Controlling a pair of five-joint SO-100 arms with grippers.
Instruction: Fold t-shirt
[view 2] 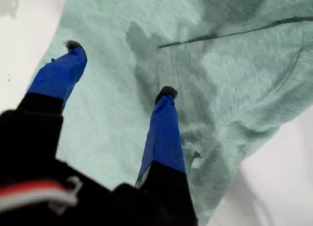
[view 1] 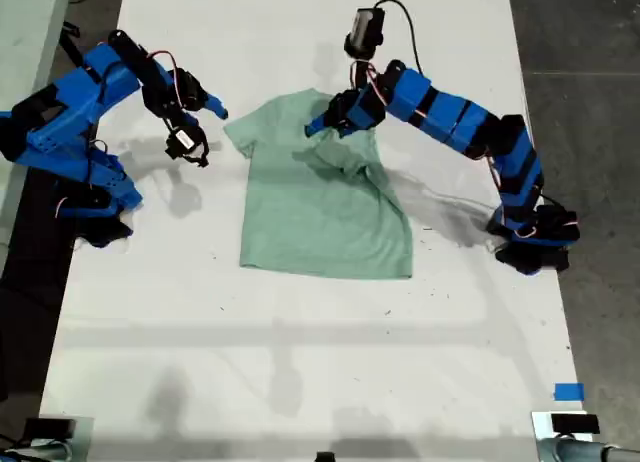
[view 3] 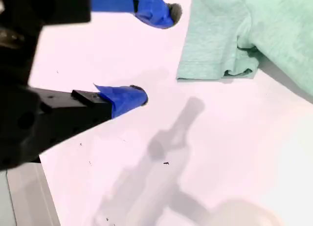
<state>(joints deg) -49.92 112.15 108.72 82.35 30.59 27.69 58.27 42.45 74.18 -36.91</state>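
Exterior view: the t-shirt [view 1: 325, 207] was laid on the white table [view 1: 300, 352], one sleeve folded inward. My first gripper [view 1: 322, 122] was reached over its collar, jaws spread, nothing held. My second gripper [view 1: 205, 132] was poised beside the other sleeve, jaws apart and empty.

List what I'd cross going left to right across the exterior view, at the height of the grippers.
My second gripper, open above bare white tabletop → the pale mint-green cloth t-shirt → my first gripper, open over the shirt's upper part, then its blue arm reaching to the exterior view's right.
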